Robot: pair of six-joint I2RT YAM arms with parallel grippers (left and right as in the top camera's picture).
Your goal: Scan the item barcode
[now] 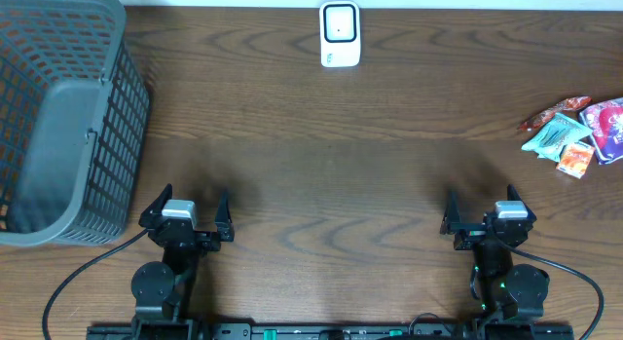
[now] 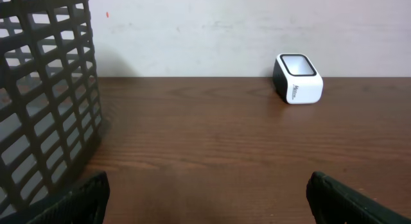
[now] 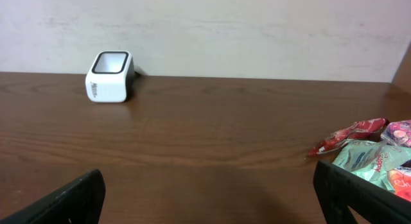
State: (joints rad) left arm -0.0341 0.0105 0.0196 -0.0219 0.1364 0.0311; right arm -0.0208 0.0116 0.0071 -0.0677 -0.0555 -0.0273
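Observation:
The white barcode scanner [image 1: 340, 33] stands at the table's far edge, its dark window facing up; it also shows as the scanner [image 2: 298, 79] and the scanner [image 3: 110, 77] in the wrist views. The items are several snack packets [image 1: 574, 133] heaped at the right edge, seen low on the right as packets [image 3: 363, 152]. My left gripper [image 1: 187, 211] [image 2: 207, 198] is open near the front left, with nothing between its fingers. My right gripper [image 1: 482, 211] [image 3: 209, 198] is open at the front right, also empty, well short of the packets.
A large grey mesh basket [image 1: 58, 116] fills the left side of the table, close to the left gripper, and its wall [image 2: 45, 102] shows in the left wrist view. A pale wall runs behind the table's far edge.

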